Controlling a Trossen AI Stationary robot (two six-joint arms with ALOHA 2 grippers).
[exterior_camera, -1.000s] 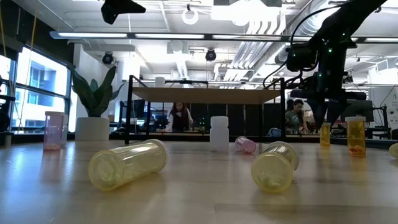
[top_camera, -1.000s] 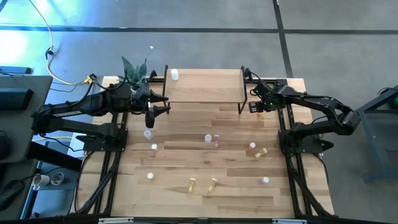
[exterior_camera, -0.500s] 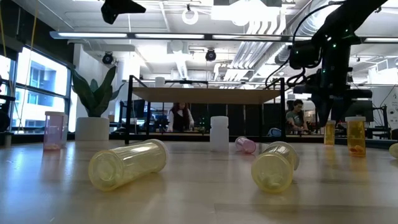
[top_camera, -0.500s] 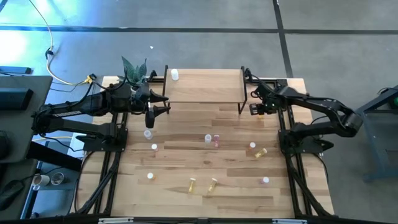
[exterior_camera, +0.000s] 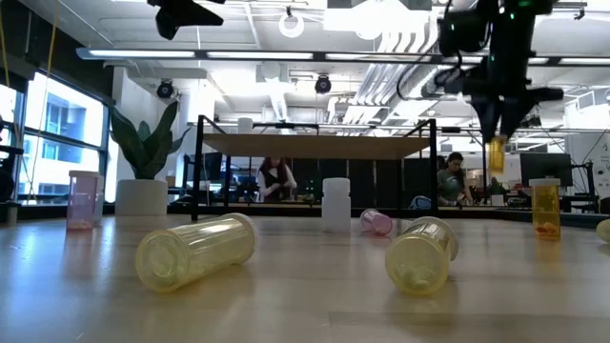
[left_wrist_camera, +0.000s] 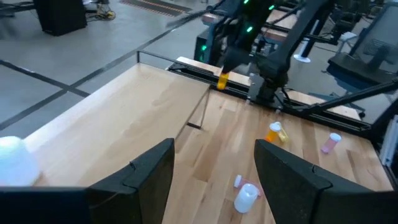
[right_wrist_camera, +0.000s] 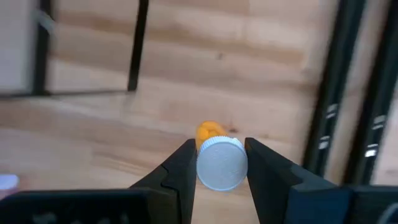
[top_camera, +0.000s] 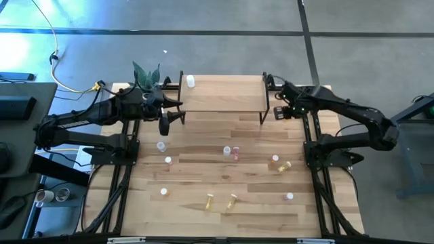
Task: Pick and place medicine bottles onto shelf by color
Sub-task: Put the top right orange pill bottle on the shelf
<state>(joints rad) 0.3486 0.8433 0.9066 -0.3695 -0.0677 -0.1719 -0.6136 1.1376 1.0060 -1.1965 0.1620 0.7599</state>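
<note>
My right gripper [top_camera: 279, 112] is shut on an orange bottle [exterior_camera: 496, 154] with a white cap, up in the air just off the shelf's right end. The shelf [top_camera: 224, 93] is a light-wood board on black legs at the table's far side. One white bottle [top_camera: 190, 82] stands on its far left corner. My left gripper [left_wrist_camera: 214, 186] is open and empty, held high by the shelf's left end [top_camera: 166, 122]. Several white, pink, pale yellow and orange bottles lie or stand on the table, such as two lying pale yellow ones [exterior_camera: 195, 250] [exterior_camera: 419, 252]. My right gripper pinches the orange bottle's upper end at the white cap [right_wrist_camera: 222, 163] between its two fingers [right_wrist_camera: 180, 169]. The fingers come from above, pointing down. The bottle hangs upright below them, its orange body [exterior_camera: 496, 160] clear of the table, at about the shelf board's height.
A potted plant [top_camera: 146, 78] stands at the far left corner beside the shelf. An upright orange bottle [exterior_camera: 545, 208] stands at the right. A white [top_camera: 227, 150] and a pink bottle [top_camera: 236, 153] are mid-table. Black frame rails run along both table sides.
My right gripper has gone down over the orange bottle standing on the table near the shelf's right legs, taken hold of it and risen. The bottle is now lifted clear of the table, upright, at shelf height. My left gripper has edged a little toward the far edge.
</note>
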